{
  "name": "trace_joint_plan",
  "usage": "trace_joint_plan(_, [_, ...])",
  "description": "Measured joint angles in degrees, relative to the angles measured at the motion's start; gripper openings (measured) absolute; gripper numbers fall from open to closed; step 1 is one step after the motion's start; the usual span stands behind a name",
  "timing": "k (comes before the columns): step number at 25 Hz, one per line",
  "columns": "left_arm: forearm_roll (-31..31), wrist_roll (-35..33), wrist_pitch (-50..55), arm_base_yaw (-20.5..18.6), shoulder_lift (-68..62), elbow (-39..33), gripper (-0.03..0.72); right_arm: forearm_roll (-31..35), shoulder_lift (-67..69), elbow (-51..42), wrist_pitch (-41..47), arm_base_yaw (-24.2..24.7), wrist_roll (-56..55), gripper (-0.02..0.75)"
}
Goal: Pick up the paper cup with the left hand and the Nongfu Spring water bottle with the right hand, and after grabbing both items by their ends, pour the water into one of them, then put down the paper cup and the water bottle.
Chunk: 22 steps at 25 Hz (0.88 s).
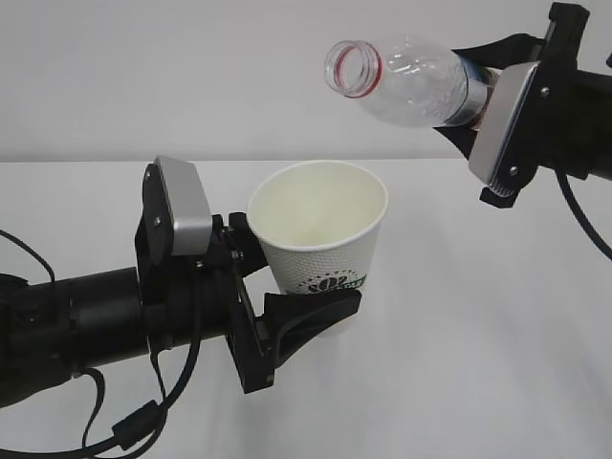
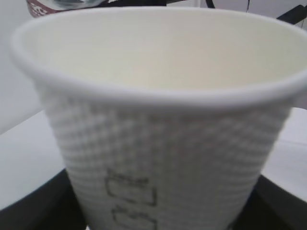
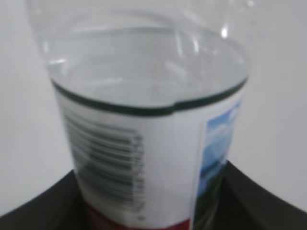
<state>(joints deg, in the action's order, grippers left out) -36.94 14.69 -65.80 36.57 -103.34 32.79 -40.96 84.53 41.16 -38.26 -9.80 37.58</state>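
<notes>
Cup (image 1: 320, 234): clamped low in my left fingers (image 1: 330, 306), upright above the bench (image 1: 478, 335), mouth open to receive.
Bottle (image 1: 406, 81): clamped near its base in my right fingers (image 1: 475, 91), at one o'clock from the cup, tipped, uncapped mouth leading (no stream visible).

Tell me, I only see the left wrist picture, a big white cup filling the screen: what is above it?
Observer: The Nongfu Spring water bottle, tipped on its side, uncapped mouth facing the paper cup.
Operator: Who holds that bottle?
Observer: The right hand, clamped around its labelled end.
Operator: Is water pouring?
Observer: No stream shows in the exterior view; the cup's inside looks dry.
Operator: And my cup?
Observer: The left hand grips it low down, upright above the table.
</notes>
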Motion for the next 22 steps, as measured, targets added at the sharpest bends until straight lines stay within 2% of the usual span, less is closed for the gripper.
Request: trace_joint_plan(22, [-1.11,0.00,1.27,0.00,0.00,0.00,0.564,0.19,0.00,0.00,0.00,0.00,11.53,0.449])
